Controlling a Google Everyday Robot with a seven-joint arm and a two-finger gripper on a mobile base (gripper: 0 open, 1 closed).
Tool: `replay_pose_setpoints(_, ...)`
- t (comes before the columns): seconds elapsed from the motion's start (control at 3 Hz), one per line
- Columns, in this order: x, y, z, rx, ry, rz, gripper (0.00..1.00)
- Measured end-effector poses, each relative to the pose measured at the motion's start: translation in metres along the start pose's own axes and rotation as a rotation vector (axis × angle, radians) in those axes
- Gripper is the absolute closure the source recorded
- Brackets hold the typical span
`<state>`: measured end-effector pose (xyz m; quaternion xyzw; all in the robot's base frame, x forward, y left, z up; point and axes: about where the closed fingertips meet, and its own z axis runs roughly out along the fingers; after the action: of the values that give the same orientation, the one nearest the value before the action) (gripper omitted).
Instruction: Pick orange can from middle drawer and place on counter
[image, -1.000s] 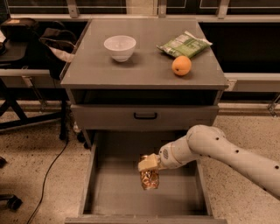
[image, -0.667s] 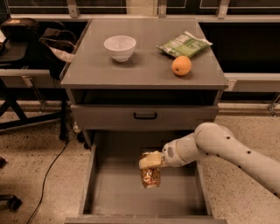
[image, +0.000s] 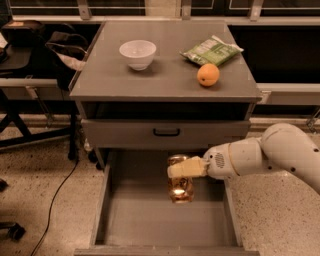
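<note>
Can first: the orange can (image: 180, 189) hangs upright above the open middle drawer (image: 145, 220), toward its back and a little right of centre. My end effector (image: 181, 169) is pinching it near the top, with one pale finger lying across its upper part (the other finger is hidden behind the can). Its base hangs clear above the drawer's grey bottom.

My white arm (image: 280, 150) reaches in from the right, passing over the drawer's right wall. Directly behind the can rises the closed drawer front (image: 120, 135) with its black handle (image: 166, 132), and the can's top sits just below that handle. Above the front is a dark open slot, and above that the front edge of the grey surface (image: 165, 82).

Three things stand on that surface. A white bowl (image: 137, 53) is at the back left. A green bag (image: 211, 50) lies at the back right. A round orange fruit (image: 208, 75) sits just in front of the bag, near the right front corner, roughly above my wrist.

On the floor to the left, a dark cable (image: 54, 197) trails past the cabinet, well apart from the drawer.
</note>
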<state>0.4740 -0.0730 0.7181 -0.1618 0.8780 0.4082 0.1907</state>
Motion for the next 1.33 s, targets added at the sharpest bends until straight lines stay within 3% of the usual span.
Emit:
replay_pose_setpoints(0.33, -0.015, 0.036, -0.041, -0.030, -0.064, -0.053, 1.00)
replay_pose_setpoints(0.67, -0.014, 0.036, -0.039, -0.031, -0.064, -0.049, 1.00)
replay_pose_setpoints(1.0, -0.028, 0.038, -0.041, -0.035, -0.096, -0.051, 1.00)
replay_pose_setpoints(1.33, -0.061, 0.049, -0.042, -0.045, -0.134, -0.088, 1.00)
